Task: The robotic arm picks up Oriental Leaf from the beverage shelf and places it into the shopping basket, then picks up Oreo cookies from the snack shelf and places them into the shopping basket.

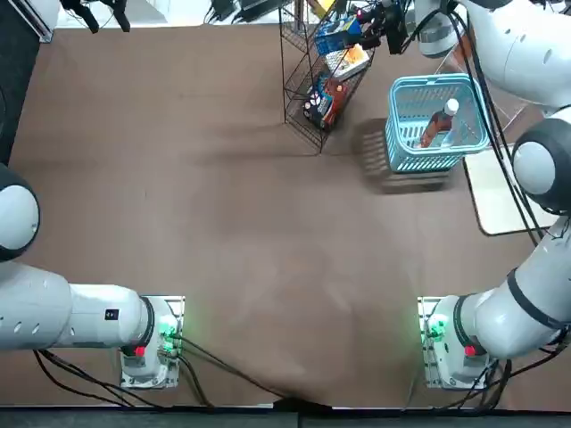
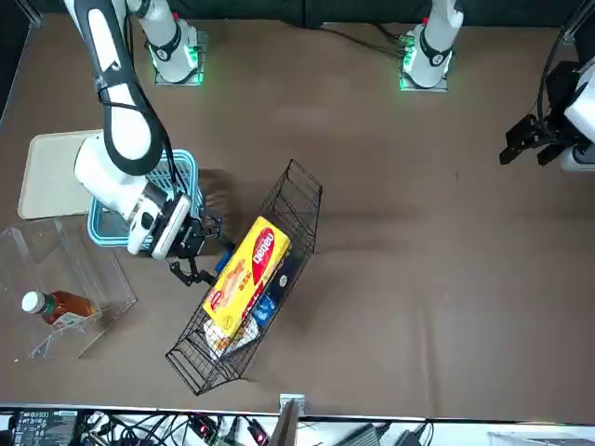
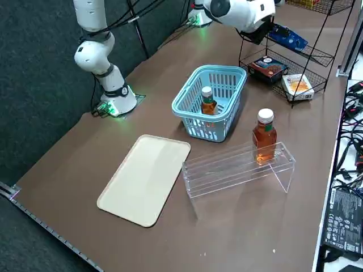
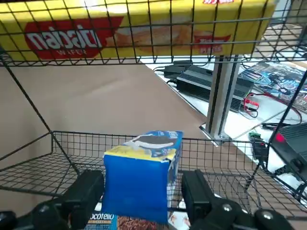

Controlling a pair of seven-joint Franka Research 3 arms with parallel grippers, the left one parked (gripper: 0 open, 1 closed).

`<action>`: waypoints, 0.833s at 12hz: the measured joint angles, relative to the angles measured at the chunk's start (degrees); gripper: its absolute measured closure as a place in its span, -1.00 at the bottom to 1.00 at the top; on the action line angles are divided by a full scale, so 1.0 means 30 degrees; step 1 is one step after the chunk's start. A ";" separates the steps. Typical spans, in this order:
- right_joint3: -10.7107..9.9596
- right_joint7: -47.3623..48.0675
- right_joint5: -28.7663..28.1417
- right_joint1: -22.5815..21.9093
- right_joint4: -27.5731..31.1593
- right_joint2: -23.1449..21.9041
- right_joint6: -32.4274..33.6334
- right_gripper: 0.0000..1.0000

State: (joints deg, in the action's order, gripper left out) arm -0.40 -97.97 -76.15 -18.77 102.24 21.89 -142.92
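At snack shelf (image 4: 218, 175), middle tier: right pincer (image 4: 143, 179) released, fingers apart either side of blue Oreo cookies (image 4: 136, 184), pack between them, below tier with yellow wafer pack (image 4: 139, 31). One Oriental Leaf bottle (image 3: 209, 106) inside shopping basket (image 3: 195, 117), leaning, white cap up. Second tea bottle (image 3: 264, 139) on clear beverage shelf (image 3: 227, 174). Basket on table (image 3: 249, 238), beside cream tray (image 3: 144, 178).

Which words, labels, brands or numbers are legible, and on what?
"nabati", "WAFER": yellow box, top tier.
"ocotello", partly hidden: pack below the blue pack.
Unreadable: print on blue pack, bottle labels, black adapter's label.
Right end effector: around the blue pack, fingers apart; no text legible on it.
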 joint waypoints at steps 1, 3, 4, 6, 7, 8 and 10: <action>0.0000 0.0009 -0.0052 -0.0054 -0.0184 0.0181 -0.0021 -1.00; -0.0001 0.0014 -0.0218 -0.0130 -0.0519 0.0546 -0.0061 -1.00; -0.0002 0.0014 -0.0258 -0.0181 -0.0639 0.0706 -0.0066 -1.00; -0.0003 0.0030 -0.0290 -0.0308 -0.0850 0.0989 -0.0118 -1.00; -0.0003 0.0054 -0.0297 -0.0349 -0.0961 0.1111 -0.0137 -1.00; -0.0004 0.0061 -0.0302 -0.0369 -0.1079 0.1230 -0.0145 -1.00; -0.0005 0.0072 -0.0307 -0.0380 -0.1325 0.1480 -0.0146 -1.00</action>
State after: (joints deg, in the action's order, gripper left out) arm -0.41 -97.76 -77.07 -19.91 98.27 26.33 -143.36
